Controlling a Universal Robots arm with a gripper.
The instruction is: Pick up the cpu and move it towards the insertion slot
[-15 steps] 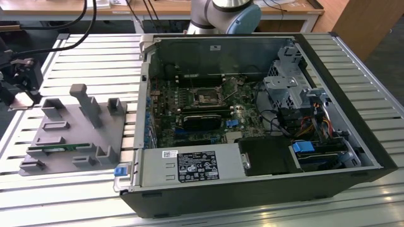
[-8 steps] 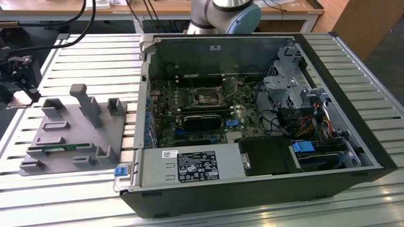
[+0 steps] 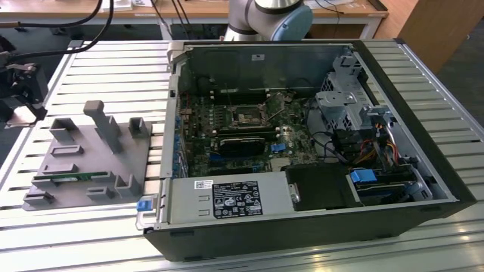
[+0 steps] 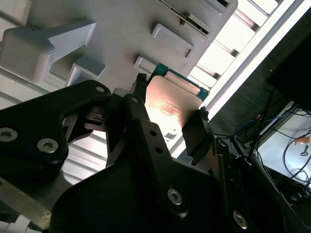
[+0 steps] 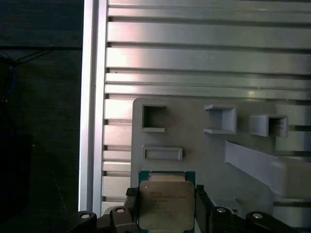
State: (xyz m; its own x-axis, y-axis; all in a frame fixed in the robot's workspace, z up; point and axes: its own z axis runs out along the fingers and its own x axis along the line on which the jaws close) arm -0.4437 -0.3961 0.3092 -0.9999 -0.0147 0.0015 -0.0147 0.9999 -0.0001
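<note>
At the exterior view's far left I see the black gripper (image 3: pixel 20 112) hanging by the table's rim, just beside the tray (image 3: pixel 76 164). In both wrist views its two matte black fingers (image 5: pixel 130 206) are clamped on opposite edges of the cpu (image 5: pixel 166 201). The cpu is a flat square with a dull silvery lid and a thin green border, and the lid catches a coppery glare in the second wrist view. It sits over the tray's edge nearest the table's rim; it does not touch the tray.

The table (image 3: pixel 98 62) is bright ribbed aluminium, laid in long parallel slats. The tray is a smooth grey plastic slab with moulded rectangular pockets, low blocks and one tall slanted post (image 3: pixel 104 124). A thin green stick (image 3: pixel 72 177) lies in a long slot on its near side.

Further right, the case (image 3: pixel 437 147) lies open on its side, with black sheet-metal walls. Inside it I see:
- a green board (image 3: pixel 198 153) with a square metal-framed socket (image 3: pixel 248 116) near the middle
- a grey labelled power box (image 3: pixel 226 198) along the near edge
- a perforated drive cage (image 3: pixel 340 105) and coloured cables (image 3: pixel 370 153) on the right

Behind the case stands the grey-and-blue arm (image 3: pixel 272 14).
</note>
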